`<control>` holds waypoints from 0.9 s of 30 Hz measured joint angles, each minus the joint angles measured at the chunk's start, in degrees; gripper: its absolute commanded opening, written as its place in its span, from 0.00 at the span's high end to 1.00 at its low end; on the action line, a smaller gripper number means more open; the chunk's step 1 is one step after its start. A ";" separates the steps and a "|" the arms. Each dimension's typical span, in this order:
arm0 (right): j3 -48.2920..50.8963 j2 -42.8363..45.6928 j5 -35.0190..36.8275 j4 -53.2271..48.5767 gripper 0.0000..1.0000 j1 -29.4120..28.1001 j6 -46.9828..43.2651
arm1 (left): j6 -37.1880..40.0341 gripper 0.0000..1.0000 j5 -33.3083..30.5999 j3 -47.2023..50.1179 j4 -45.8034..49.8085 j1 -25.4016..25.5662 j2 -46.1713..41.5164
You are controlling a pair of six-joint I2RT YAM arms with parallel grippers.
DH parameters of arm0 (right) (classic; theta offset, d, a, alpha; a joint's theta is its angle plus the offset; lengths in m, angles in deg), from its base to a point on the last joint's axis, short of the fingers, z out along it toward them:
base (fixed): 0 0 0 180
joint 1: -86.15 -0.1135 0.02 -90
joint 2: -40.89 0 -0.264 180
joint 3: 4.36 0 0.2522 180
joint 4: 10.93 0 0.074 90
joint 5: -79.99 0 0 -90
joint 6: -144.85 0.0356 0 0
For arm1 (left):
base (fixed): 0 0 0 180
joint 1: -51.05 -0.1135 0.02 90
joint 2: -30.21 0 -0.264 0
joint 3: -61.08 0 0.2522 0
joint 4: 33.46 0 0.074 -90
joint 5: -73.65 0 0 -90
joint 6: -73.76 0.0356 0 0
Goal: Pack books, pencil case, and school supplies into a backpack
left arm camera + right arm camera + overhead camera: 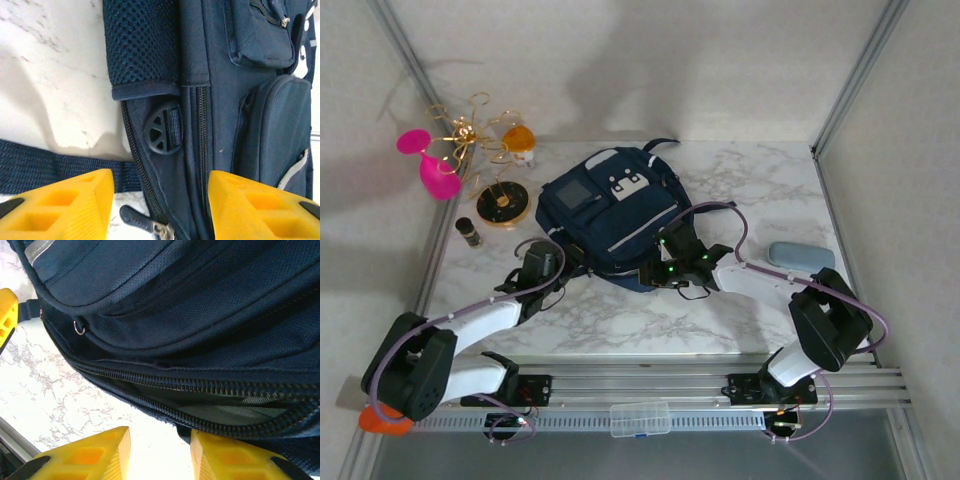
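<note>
Plainly apart, left tool and right tool, each empty beside the backpack.

You could not tell what lay inside the backpack; past its gaping zip the slot was dark. Both wrist views cropped it, and the fingers of your left hand ran off the bottom.

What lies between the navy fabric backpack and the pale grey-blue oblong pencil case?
White marble tabletop, crossed by the right arm's thin cable, seen from the top camera.
</note>
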 measured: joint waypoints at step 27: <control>-3.98 2.56 8.52 -7.30 0.53 0.81 -1.84 | -13.57 1.00 7.63 0.00 -19.71 0.28 16.31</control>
